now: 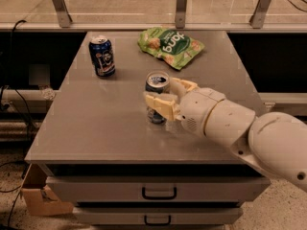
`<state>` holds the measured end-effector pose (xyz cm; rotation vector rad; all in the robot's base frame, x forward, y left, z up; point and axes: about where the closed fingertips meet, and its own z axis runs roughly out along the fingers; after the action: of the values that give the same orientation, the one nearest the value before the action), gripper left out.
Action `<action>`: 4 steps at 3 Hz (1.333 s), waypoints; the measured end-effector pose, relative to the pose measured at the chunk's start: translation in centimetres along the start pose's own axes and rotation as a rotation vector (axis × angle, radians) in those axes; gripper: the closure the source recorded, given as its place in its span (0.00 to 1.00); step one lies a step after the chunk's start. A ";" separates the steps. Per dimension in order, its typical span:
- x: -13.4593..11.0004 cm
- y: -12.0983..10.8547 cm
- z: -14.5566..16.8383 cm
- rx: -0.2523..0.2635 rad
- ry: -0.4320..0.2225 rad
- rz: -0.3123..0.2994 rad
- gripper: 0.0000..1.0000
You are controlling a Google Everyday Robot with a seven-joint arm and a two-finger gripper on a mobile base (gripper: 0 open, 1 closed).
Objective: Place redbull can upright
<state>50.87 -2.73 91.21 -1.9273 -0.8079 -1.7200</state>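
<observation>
The redbull can (pixel 157 81), slim with a shiny silver top, stands upright on the grey table (pixel 96 128) near its middle. My gripper (pixel 161 93) reaches in from the right and is opening around the can's body. One cream finger (pixel 160 104) crosses the can's front and the other finger (pixel 184 86) lies behind it to the right. The lower part of the can shows below the front finger and rests on the table top.
A wider dark-blue can (pixel 102 56) stands upright at the back left. A green snack bag (pixel 170 46) lies at the back centre. A glass railing runs behind the table. Drawers (pixel 158 193) sit under the front edge, and a cardboard box (pixel 38 198) is on the floor at the left.
</observation>
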 end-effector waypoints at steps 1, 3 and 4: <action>0.1 -0.2 0.1 0.003 0.000 0.021 0.00; -0.1 0.4 0.1 0.027 0.012 0.049 0.00; -0.4 2.1 -1.1 0.045 0.002 0.059 0.00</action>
<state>51.44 -5.11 91.11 -1.9008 -0.7743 -1.6550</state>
